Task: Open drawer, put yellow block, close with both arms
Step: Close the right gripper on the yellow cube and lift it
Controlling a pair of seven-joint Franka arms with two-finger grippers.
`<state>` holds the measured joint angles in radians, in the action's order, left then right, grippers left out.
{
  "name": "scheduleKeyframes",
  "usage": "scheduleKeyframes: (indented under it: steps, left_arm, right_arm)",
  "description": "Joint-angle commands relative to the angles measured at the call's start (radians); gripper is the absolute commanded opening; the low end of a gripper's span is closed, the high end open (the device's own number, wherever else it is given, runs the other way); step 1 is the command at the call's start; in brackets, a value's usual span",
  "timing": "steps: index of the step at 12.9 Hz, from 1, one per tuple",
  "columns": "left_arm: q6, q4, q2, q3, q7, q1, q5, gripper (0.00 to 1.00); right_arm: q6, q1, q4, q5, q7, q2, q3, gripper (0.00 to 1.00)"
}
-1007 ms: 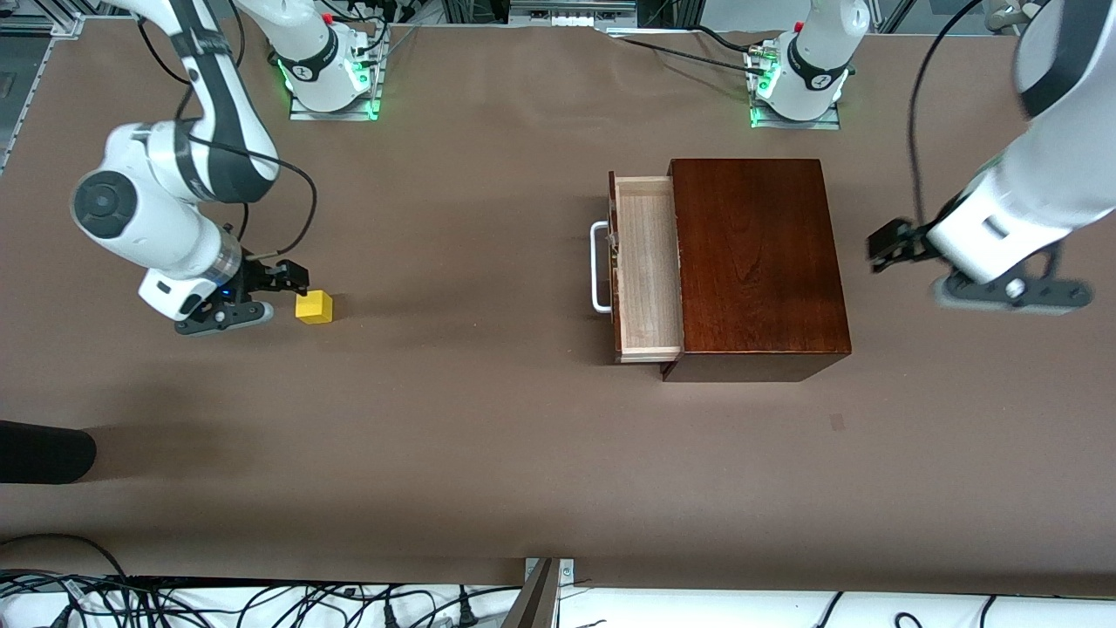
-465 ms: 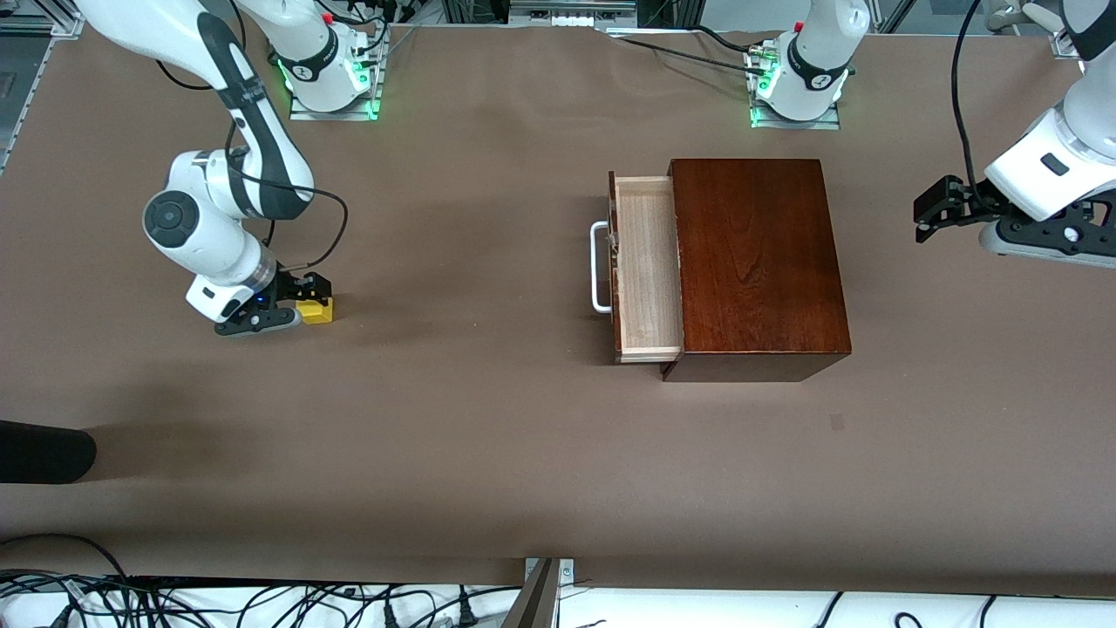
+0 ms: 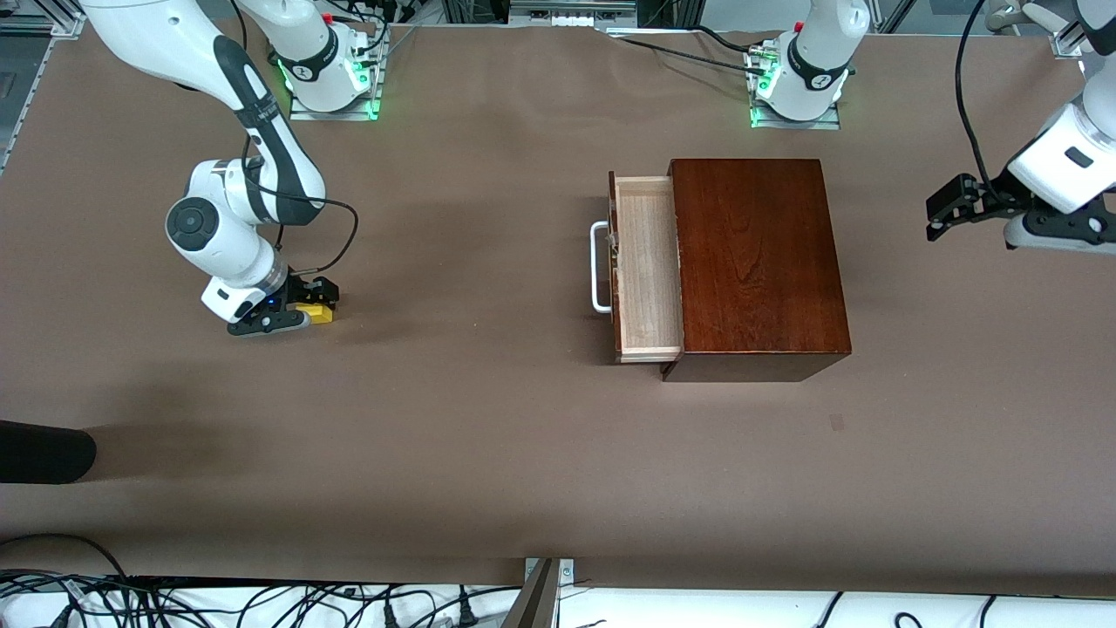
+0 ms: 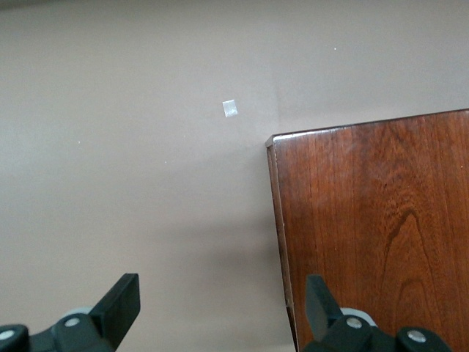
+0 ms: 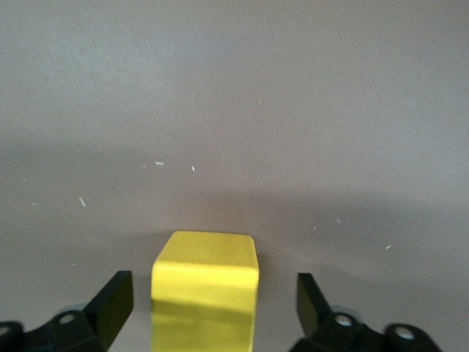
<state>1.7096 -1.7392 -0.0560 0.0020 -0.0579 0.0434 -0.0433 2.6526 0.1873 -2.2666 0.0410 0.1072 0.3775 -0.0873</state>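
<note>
The drawer [image 3: 647, 270] of the dark wooden box [image 3: 754, 262] stands pulled out, its pale tray empty and its white loop handle [image 3: 599, 266] toward the right arm's end. The yellow block [image 3: 322, 314] lies on the table near the right arm's end. My right gripper [image 3: 314, 303] is down around it, open. In the right wrist view the block [image 5: 205, 282] sits between the fingers [image 5: 113, 304] with a gap on each side. My left gripper [image 3: 940, 211] is open and empty, up over the table at the left arm's end. In the left wrist view, the left gripper [image 4: 220, 308] sits near a corner of the box [image 4: 381, 220].
A black object [image 3: 44, 452] lies at the table edge at the right arm's end, nearer the camera. A small mark [image 3: 837, 423] is on the brown table cover nearer the camera than the box. Cables run along the near table edge.
My right gripper has moved over to the yellow block and come down around it. My left arm has swung away from the box toward the left arm's end.
</note>
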Motion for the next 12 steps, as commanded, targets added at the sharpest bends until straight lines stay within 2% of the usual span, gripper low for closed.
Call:
scheduleKeyframes:
  steps: [1, 3, 4, 6, 9, 10, 12]
  left_arm:
    - [0.024, -0.039, -0.038, -0.005, 0.024, 0.001, 0.02, 1.0]
    - [0.002, -0.036, -0.039, -0.007, 0.044, 0.003, 0.017, 1.0]
    - [-0.001, -0.036, -0.038, -0.007, 0.046, 0.001, 0.016, 1.0]
    - [-0.004, -0.03, -0.035, -0.005, 0.049, 0.0, 0.017, 1.0]
    - [-0.039, -0.014, -0.028, -0.002, 0.072, 0.0, 0.014, 1.0]
    - [-0.042, -0.007, -0.025, -0.002, 0.07, 0.0, 0.013, 1.0]
    - [-0.042, 0.006, -0.015, -0.002, 0.069, 0.0, 0.013, 1.0]
  right_arm:
    - [0.024, -0.002, -0.013, 0.019, -0.011, 0.004, 0.003, 0.73]
    - [0.02, -0.002, -0.01, 0.017, -0.005, 0.0, 0.003, 0.19]
    - [0.015, -0.002, -0.007, 0.017, 0.005, -0.006, 0.003, 0.0]
    - [0.013, 0.0, 0.015, 0.01, 0.041, -0.028, 0.008, 0.0]
    - [-0.003, 0.0, 0.076, 0.007, 0.225, -0.057, 0.021, 0.0]
    - [-0.061, 0.001, 0.12, 0.005, 0.248, -0.057, 0.021, 0.0]
    - [-0.268, 0.001, 0.261, 0.005, 0.249, -0.052, 0.05, 0.0]
